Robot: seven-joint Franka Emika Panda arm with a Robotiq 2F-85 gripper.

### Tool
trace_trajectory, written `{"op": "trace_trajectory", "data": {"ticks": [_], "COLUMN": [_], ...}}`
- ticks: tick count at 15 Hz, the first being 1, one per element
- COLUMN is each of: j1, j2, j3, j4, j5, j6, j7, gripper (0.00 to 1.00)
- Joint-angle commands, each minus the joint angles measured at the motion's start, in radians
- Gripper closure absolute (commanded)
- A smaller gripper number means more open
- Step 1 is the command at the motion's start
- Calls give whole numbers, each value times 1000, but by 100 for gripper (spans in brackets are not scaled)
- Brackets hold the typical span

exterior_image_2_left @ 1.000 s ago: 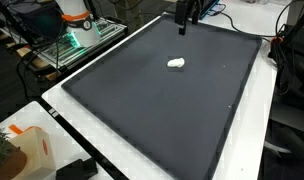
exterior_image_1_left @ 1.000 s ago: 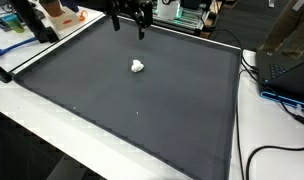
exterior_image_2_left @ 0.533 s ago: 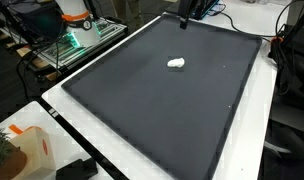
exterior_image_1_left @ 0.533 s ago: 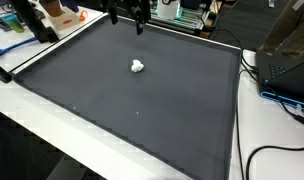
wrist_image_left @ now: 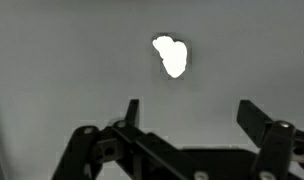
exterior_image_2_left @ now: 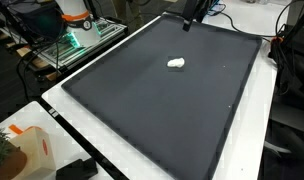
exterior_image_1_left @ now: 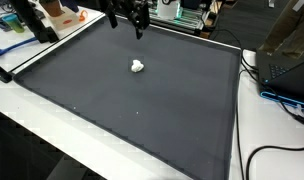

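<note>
Your biggest surface is the white table (exterior_image_1_left: 27, 118), smooth and hard-edged, and nearly all of it is covered by a dark grey mat (exterior_image_1_left: 142, 115). The mat is a flat matte rectangle with a thin darker seam round its border. In both exterior views it reads as soft, slightly fuzzy fabric, while the wrist view gives you only an even grey field with a bit of edge in sight.

Next down in size is your gripper (exterior_image_1_left: 127, 25), black metal with angular linkages, hanging above the mat's far edge. In an exterior view (exterior_image_2_left: 189, 22) it is a dark clump, and you cannot judge the jaws there. The wrist view (wrist_image_left: 190, 108) settles it: the two squared fingertips stand wide apart, with bare mat between them and nothing held.

Smallest is the white lump (exterior_image_1_left: 138, 67), crumpled and irregular, like wadded tissue or soft putty. It lies on the mat's far half, well apart from your fingers. An exterior view (exterior_image_2_left: 176, 64) shows it longer than it is tall. The wrist view (wrist_image_left: 171, 55) shows a lobed, blown-out white outline ahead of the open fingertips, slightly toward the left one.
</note>
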Motion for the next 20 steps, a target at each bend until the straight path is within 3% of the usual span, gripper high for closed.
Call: {"op": "trace_trajectory", "data": {"ticks": [1,4,5,10,20], "j1": [19,16,17,17,7], "j2": [65,128,71,130,255], "j3": [-25,-26,-27,-31,-41], "j4": [72,139,71,131,296], "j5": [-8,13,7,11,26], "j6": [-46,-81,-34,-46,-188], "j7": [17,-2,-3,-5,-49], "gripper": [0,0,0,0,0]}}
